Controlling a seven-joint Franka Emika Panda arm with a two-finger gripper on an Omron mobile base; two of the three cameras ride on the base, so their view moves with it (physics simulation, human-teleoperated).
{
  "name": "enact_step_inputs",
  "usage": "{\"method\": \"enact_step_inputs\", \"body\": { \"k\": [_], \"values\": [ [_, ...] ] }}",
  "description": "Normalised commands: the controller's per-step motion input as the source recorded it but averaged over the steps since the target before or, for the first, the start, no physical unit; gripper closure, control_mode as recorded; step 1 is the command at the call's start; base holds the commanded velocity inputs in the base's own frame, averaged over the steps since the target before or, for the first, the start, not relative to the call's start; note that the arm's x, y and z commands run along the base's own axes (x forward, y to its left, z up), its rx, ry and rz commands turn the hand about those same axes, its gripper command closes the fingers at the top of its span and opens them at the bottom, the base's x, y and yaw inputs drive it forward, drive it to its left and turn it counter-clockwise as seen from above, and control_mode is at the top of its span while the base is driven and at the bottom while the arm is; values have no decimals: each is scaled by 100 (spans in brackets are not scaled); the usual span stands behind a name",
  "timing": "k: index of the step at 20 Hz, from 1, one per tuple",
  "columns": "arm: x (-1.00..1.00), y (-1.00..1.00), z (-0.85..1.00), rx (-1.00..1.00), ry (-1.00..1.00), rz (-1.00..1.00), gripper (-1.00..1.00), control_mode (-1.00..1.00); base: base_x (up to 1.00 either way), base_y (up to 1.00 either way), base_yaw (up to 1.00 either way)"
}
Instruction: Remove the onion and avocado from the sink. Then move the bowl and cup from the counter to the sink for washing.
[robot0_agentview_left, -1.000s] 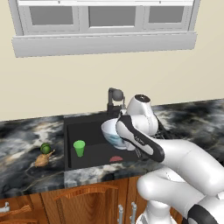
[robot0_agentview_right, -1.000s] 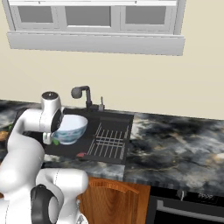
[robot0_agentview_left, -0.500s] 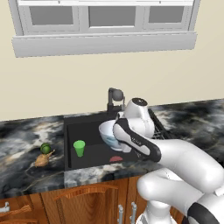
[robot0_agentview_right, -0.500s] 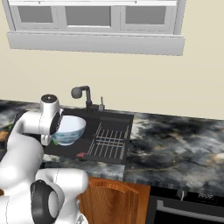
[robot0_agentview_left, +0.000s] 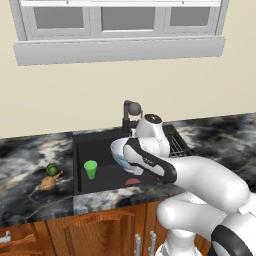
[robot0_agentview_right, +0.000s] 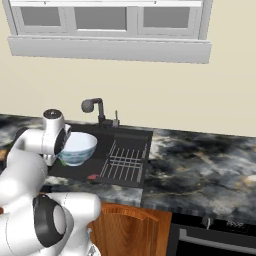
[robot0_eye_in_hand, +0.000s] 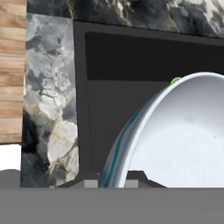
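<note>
Pale blue-rimmed bowl (robot0_agentview_right: 77, 148), bright green cup (robot0_agentview_left: 90, 169), black sink (robot0_agentview_left: 100, 145)

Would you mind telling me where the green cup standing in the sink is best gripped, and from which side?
Grip the cup across its upper wall, coming straight down from above. It stands upright with its mouth open upward in the sink, and its plain, slightly tapered sides have no handle, so a pinch near the rim probably suits it.
</note>
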Motion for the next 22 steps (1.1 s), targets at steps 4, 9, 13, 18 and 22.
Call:
{"method": "enact_step_inputs", "body": {
  "k": [4,9,13,18,22],
  "values": [
    [9,15,-3,0,0,-14,100,-100,0,0,0],
    [11,15,-4,0,0,-15,100,-100,0,0,0],
    [12,12,-5,0,0,-14,100,-100,0,0,0],
    [15,11,-4,0,0,-12,100,-100,0,0,0],
    [15,11,-3,1,0,-10,100,-100,0,0,0]
  ]
}}
